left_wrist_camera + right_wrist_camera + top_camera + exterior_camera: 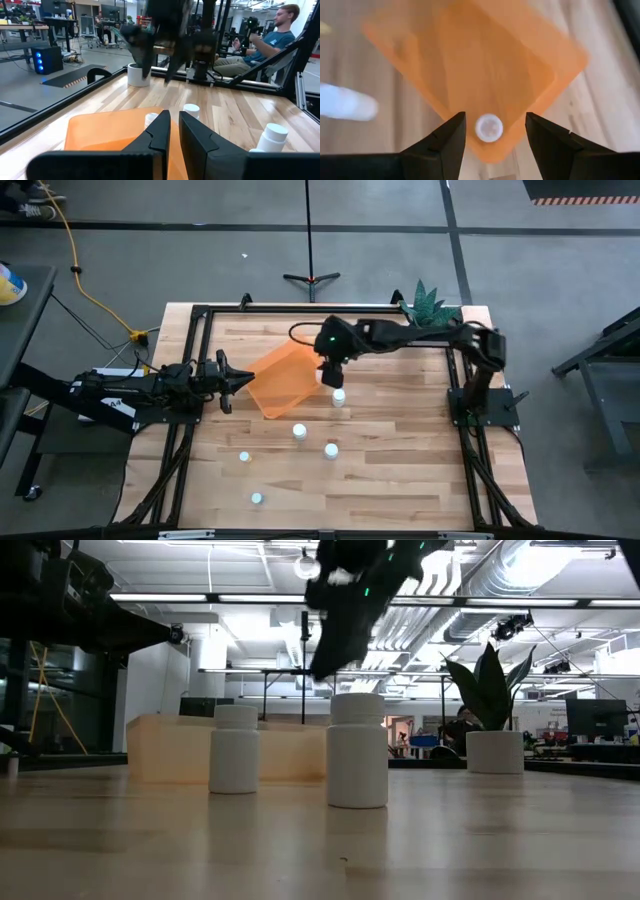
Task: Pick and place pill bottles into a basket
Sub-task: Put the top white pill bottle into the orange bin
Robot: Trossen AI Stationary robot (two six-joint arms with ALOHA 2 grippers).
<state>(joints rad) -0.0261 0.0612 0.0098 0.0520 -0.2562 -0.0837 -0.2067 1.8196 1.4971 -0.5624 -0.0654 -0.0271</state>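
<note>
One shallow bright orange plastic basket lies on the wooden table. Six small white capped pill bottles show: one inside the basket, one just beside it, and four farther from it. One white pot with a green plant stands beyond.

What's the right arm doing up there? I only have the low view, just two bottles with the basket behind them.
Observer: The right gripper hangs with its fingers open over the basket corner; a pill bottle appears to sit inside, right below.
Operator: How many are outside it?
Observer: Five on the table in the high view; the nearest bottle stands just beside the basket.
Operator: And the left arm?
Observer: The left gripper waits at the basket's opposite side.
</note>
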